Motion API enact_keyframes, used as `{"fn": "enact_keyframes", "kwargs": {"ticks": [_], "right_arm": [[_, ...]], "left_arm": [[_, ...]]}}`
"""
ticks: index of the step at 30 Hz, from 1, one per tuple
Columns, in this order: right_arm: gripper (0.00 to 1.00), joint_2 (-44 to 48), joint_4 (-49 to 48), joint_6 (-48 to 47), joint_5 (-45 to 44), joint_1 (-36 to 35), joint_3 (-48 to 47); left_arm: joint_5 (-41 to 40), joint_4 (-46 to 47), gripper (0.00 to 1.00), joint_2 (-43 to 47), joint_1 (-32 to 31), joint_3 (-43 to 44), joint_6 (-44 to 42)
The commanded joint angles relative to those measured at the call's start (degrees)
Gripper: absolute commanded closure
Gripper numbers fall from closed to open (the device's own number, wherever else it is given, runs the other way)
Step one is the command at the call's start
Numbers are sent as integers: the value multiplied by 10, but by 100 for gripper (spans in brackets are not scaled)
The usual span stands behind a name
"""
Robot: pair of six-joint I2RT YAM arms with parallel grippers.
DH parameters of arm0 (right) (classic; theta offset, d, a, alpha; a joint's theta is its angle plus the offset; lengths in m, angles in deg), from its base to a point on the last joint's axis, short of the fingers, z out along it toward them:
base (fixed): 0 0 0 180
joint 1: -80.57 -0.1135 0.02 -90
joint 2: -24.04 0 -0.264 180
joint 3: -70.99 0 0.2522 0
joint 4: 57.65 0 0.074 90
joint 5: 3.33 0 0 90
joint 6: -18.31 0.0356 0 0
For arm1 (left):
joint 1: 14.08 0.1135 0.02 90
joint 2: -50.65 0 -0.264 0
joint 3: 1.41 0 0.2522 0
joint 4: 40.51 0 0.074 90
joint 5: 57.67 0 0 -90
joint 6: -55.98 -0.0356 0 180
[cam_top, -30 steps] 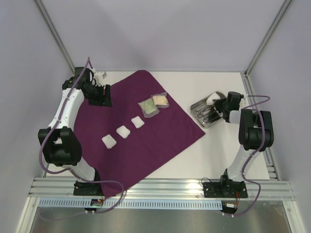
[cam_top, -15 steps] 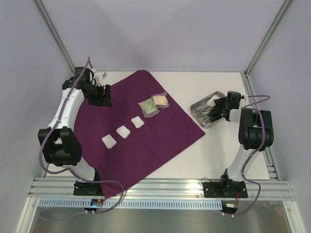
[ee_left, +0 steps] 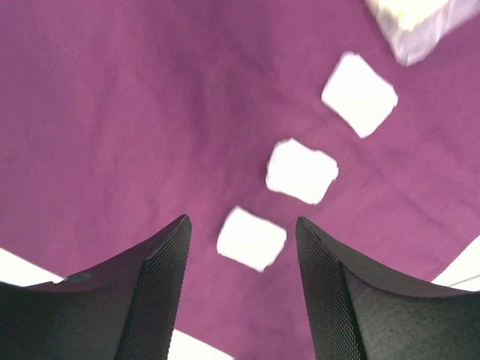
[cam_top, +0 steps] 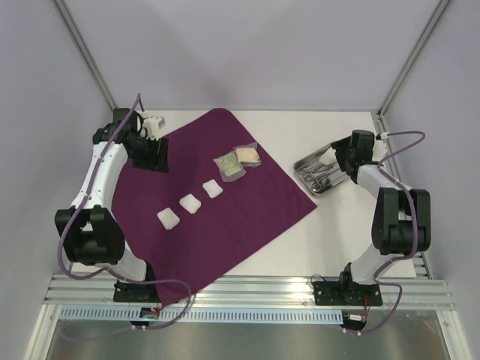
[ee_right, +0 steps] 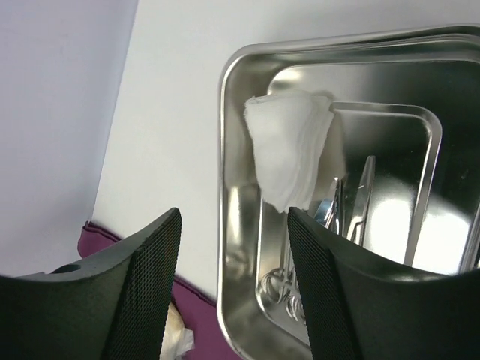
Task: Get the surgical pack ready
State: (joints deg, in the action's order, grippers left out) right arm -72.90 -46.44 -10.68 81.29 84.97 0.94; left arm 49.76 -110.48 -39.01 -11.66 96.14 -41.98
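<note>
**Gauze wad (ee_right: 289, 161) dropped off, right claw (ee_right: 234, 225) pulled back**

The right claw has been lifted off the steel tray (ee_right: 223, 135) it was down at a second ago, and is spread open and empty. The gauze wad is left inside beside the forceps (ee_right: 352, 202). The left claw (ee_left: 241, 225) is held open above the purple cloth (cam_top: 225, 217), where three gauze squares (cam_top: 190, 202) are laid out, so more trips look needed.

A large deep-purple fabric cloth (cam_top: 247, 217) lies spread on the left and middle of the white tabletop (cam_top: 337, 240). On the cloth, three white gauze squares (cam_top: 190, 202) lie in a diagonal row. Behind them and to the right, two clear packets (cam_top: 229, 166) lie side by side. A small rectangular steel tray (ee_right: 238, 225) stands on the tabletop just right of the cloth. In the tray lie metal forceps (ee_right: 334, 206) and a folded white gauze pad (ee_right: 289, 161).
</note>
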Motion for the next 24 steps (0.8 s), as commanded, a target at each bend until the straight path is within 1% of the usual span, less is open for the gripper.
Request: {"fn": "enact_keyframes", "kwargs": {"ticks": [1,3,4,6,7,8,10,13,14,16,19,24], "right_arm": [[38,64,75,-35,-65,-15,-25],[38,104,77,-49,-69,-26,-17],[38,117,81,-71,-66,-32,-15],[38,149,90,-100,-63,-61,-13],[38,159,97,-115,-58,-70,-13],[38,176,98,-147,-54,-92,-13],[39,188,98,-171,-39,-113,-7],[41,199,98,-186,8,-146,3],[41,203,102,-189,22,-163,5],[42,206,111,-200,22,-183,9],[42,210,119,-216,15,-234,15],[43,200,128,-240,-1,-288,15]], "left_arm": [[-7,-50,34,37,6,-43,-54],[-4,-68,35,43,6,-70,-72],[-4,-72,35,48,6,-103,-82],[-7,-68,35,49,6,-135,-104],[-14,-60,35,42,7,-163,-109],[-30,-41,35,38,7,-175,-113],[-46,-18,35,17,6,-201,-127],[-35,14,41,-13,6,-211,-137],[-34,25,46,-20,7,-211,-137],[-34,39,49,-36,7,-212,-130],[-63,69,50,-55,6,-215,-127],[-98,92,51,-85,6,-224,-128]]}}
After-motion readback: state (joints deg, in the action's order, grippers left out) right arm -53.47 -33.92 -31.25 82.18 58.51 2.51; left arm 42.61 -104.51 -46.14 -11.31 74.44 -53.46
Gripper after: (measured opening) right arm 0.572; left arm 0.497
